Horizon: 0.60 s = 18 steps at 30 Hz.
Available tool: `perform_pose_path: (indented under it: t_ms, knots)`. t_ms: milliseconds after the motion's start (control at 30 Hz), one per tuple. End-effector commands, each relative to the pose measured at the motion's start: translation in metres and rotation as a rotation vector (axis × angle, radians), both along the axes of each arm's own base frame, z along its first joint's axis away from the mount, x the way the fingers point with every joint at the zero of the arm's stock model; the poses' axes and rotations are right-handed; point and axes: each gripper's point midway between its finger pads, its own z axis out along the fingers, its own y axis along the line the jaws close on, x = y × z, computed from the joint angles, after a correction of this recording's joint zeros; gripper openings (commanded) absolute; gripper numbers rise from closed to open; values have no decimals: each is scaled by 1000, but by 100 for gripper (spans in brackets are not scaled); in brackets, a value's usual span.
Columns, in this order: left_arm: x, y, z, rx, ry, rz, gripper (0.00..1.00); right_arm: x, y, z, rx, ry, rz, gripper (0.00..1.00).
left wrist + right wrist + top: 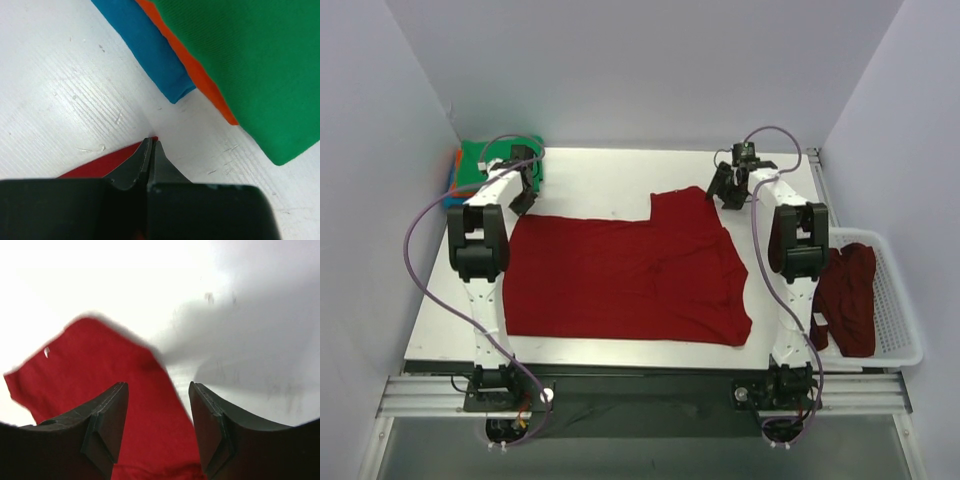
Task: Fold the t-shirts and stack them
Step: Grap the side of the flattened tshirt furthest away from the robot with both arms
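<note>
Left gripper [151, 142]: clamped tight, jaws pressed together. A corner of the red shirt [100, 165] is pinched in the tips, and a sliver of red is seen poking out past them. This is the shirt's far left corner, low on the table [600, 180].

Right gripper [157, 387]: jaws spread, nothing gripped. It is held over the far right flap of the red shirt, with cloth seen below and between the jaws. Contact with the cloth cannot be told.

Containers:
- A white slotted basket [900, 300] is set at the table's right edge, just beside the right arm.
- Dark red shirts [850, 295] are bunched inside it, unfolded.
- One fold is draped over the basket's left rim.

Around the left gripper:
- A folded stack is placed in the far left corner, near the tips but clear of them.
- The green shirt [250, 65] is laid on top, the orange shirt [195, 65] under it and the blue shirt [145, 45] at the bottom.
- Each lower edge is offset outward toward the gripper.
- Bare tabletop is seen between the blue edge and the pinched corner.

The red shirt is spread flat across the table's middle between the two arms. A raised flap is seen at its far right edge, and its near edge is laid close to the arm bases.
</note>
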Motion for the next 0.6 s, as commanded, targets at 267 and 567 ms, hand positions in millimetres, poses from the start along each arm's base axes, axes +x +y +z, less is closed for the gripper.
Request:
perform_pose_path:
  t_ms: [267, 567]
  knots:
    - [1, -11, 17, -68, -61, -46, 0, 48, 5, -2, -83, -78, -50, 46]
    - [1, -14, 14, -93, -69, -53, 0, 49, 27, -13, -22, -49, -19, 38]
